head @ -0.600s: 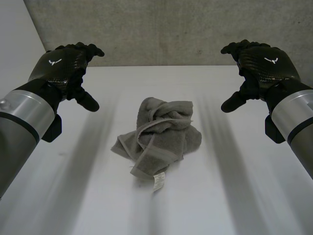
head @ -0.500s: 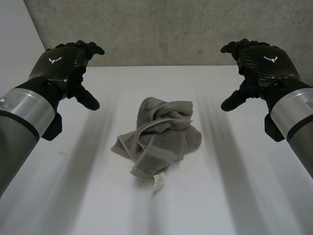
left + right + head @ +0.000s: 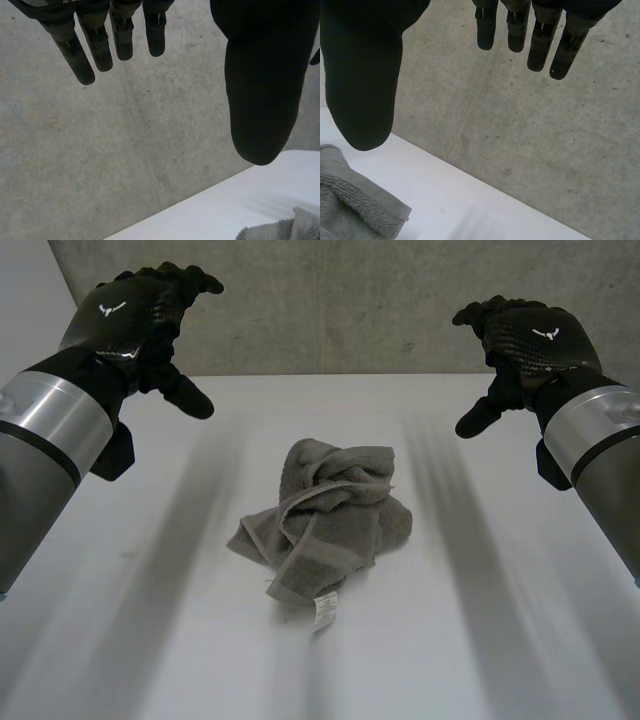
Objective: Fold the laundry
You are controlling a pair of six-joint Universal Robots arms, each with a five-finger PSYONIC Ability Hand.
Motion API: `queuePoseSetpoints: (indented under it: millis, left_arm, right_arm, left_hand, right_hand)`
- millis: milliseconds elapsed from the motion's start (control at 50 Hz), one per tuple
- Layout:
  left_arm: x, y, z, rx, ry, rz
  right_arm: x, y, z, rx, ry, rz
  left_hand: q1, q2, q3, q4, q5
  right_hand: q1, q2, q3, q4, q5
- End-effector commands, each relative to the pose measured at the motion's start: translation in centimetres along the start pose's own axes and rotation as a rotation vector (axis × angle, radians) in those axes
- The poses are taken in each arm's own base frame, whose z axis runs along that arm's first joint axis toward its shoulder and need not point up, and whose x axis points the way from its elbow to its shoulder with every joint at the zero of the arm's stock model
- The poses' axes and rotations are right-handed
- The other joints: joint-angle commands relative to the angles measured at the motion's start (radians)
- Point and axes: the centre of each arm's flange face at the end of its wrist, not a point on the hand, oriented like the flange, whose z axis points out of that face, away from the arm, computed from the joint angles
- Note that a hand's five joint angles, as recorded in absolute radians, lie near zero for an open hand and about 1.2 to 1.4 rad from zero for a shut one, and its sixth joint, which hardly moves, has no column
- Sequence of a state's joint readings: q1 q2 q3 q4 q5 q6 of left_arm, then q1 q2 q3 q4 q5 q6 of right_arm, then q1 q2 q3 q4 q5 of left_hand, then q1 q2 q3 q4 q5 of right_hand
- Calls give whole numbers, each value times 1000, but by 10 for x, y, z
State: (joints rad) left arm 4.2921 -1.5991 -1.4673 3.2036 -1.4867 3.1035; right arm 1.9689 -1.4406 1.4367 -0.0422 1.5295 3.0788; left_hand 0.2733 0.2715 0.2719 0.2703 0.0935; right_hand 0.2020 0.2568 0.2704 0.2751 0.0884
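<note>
Centrally, crumpled towel (image 3: 325, 515); concrete wall (image 3: 350, 300) behind.

The grey towel (image 3: 325, 515) lay crumpled in the head view, its corners and much of its surface tucked out of sight in its own folds. The print on its white label (image 3: 323, 612) was too small to read. In each wrist view the frame edge cut the towel off, leaving a scrap near the thumb of the left hand (image 3: 257, 85) and of the right hand (image 3: 362, 75). Both palms were cut off too.
</note>
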Motion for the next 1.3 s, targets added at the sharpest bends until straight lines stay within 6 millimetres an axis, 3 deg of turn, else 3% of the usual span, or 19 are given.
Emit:
queuePoseSetpoints:
  millis: [20,160,260,600,640,660,700,720,760,800,980,1300]
  left_arm:
    - [1,-16,12,68,38,-18]
    - [1,-20,8,49,37,-26]
    - [2,-22,7,49,37,-28]
    - [2,-12,12,23,42,-34]
    - [0,7,20,-30,40,-33]
    - [0,7,20,-30,40,-33]
    - [0,28,28,-85,42,-37]
    - [0,28,28,-85,42,-37]
    - [3,46,31,-135,55,-42]
    - [7,51,32,-149,65,-44]
    - [11,49,33,-137,78,-43]
    - [10,51,32,-143,73,-44]
  right_arm:
    - [7,-5,20,33,9,-26]
    - [11,-11,21,51,18,-26]
    - [11,-29,13,100,22,-29]
    - [10,-26,12,92,15,-32]
    - [8,-16,13,60,-2,-29]
    - [8,-15,13,60,-3,-29]
    - [2,14,18,-24,-36,-22]
    - [2,15,18,-25,-37,-22]
    - [-1,49,27,-122,-48,-13]
    - [-1,53,28,-139,-48,-13]
    - [5,28,24,-108,-39,-13]
    - [6,23,23,-97,-36,-16]
  left_hand:
    - [-83,-81,-82,-80,-78]
    - [-83,-81,-82,-80,-78]
    - [-83,-81,-82,-80,-78]
    - [-80,-79,-79,-77,-75]
    - [-77,-76,-76,-74,-72]
    - [-77,-76,-76,-74,-72]
    - [-75,-73,-73,-71,-69]
    - [-74,-73,-73,-71,-69]
    - [-69,-67,-67,-66,-63]
    - [-66,-64,-64,-63,-60]
    - [-63,-61,-61,-60,-57]
    - [-63,-61,-61,-60,-57]
  right_hand:
    - [-27,-82,-96,-101,-88]
    - [-27,-82,-96,-101,-88]
    - [-27,-82,-96,-101,-88]
    - [-27,-82,-96,-101,-88]
    - [-27,-82,-96,-101,-88]
    - [-27,-82,-96,-101,-88]
    - [-27,-82,-96,-101,-88]
    - [-27,-82,-96,-101,-88]
    - [-27,-82,-96,-101,-88]
    - [-27,-82,-96,-101,-88]
    - [-27,-82,-96,-101,-88]
    - [-27,-82,-96,-101,-88]
